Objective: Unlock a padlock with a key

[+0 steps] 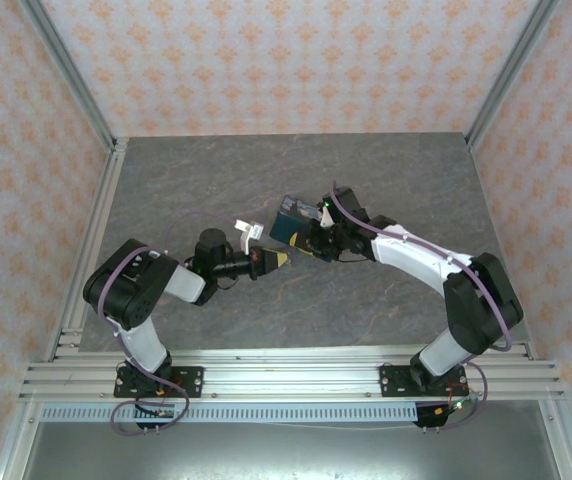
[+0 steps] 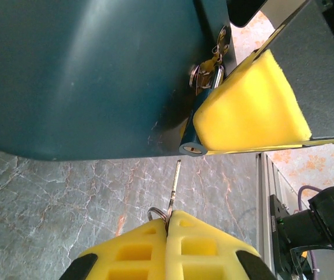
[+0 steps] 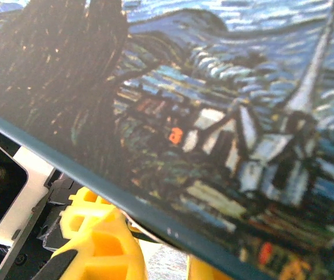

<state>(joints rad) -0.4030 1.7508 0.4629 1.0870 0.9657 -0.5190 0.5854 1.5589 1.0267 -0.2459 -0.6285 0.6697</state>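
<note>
Yellow foam fingers (image 2: 208, 245) of the left hand (image 2: 168, 224) clamp a thin silver key (image 2: 176, 181), which points straight ahead. The tiny dark blue padlock (image 2: 206, 74) lies just beyond the key, on the blue swirl-painted rectangular box (image 2: 85, 76). Opposite, the right hand (image 1: 312, 242) reaches in and grips the box.

A grey, marble-veined worktop (image 1: 266, 170) lies between walls (image 1: 286, 60) papered in a pale orange floral print, with aluminium rails (image 1: 286, 378) along its near edge. Near its middle is a rectangular box (image 1: 290, 222), one face painted in blue-and-yellow swirls (a village, a dark cypress), another plain teal.
</note>
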